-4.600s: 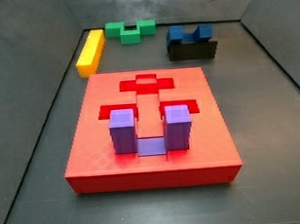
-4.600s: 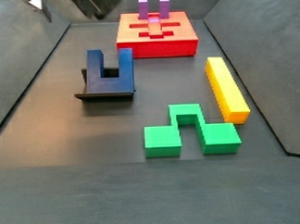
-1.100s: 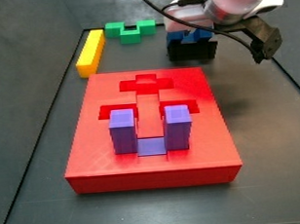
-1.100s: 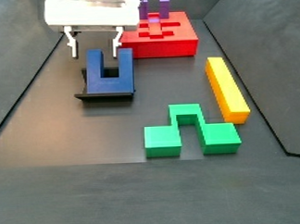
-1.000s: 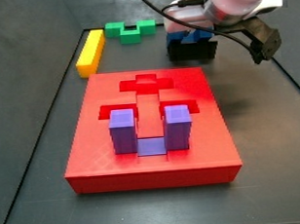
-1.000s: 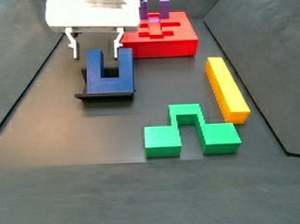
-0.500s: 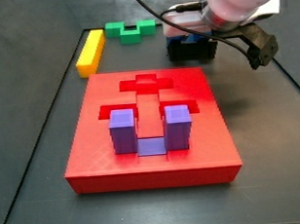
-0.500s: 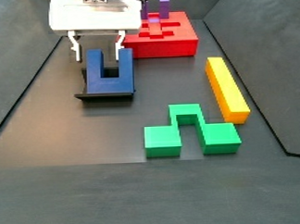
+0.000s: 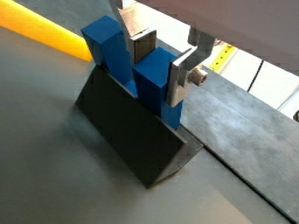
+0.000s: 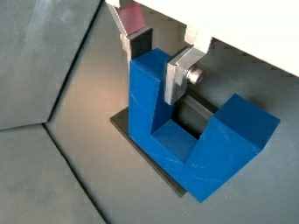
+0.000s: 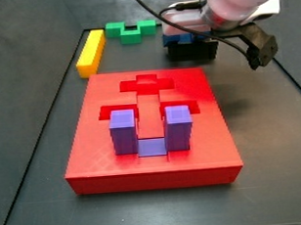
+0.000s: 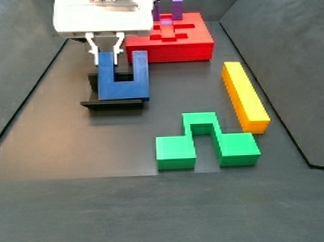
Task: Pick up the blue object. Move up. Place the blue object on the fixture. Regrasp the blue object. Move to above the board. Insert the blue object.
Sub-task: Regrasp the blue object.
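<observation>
The blue object (image 12: 122, 84) stands upright in the black fixture (image 12: 105, 101), prongs up, seen close in both wrist views (image 9: 111, 44) (image 10: 222, 140). My gripper (image 12: 107, 53) is down over it, its silver fingers on either side of one prong (image 9: 162, 70) (image 10: 158, 66) and pressed against it. In a side view the arm hides part of the blue object (image 11: 178, 41). The red board (image 11: 145, 174) lies nearer the front, also visible beyond the fixture (image 12: 190, 52).
A purple U-shaped block (image 11: 148, 130) stands in the board's slot. A yellow bar (image 11: 91, 50) and a green notched block (image 11: 136, 29) lie on the floor near the fixture. Dark walls close in the floor on both sides.
The gripper came down from above over the fixture. In the last half second its fingers went from wide apart to closed in on one prong of the blue object.
</observation>
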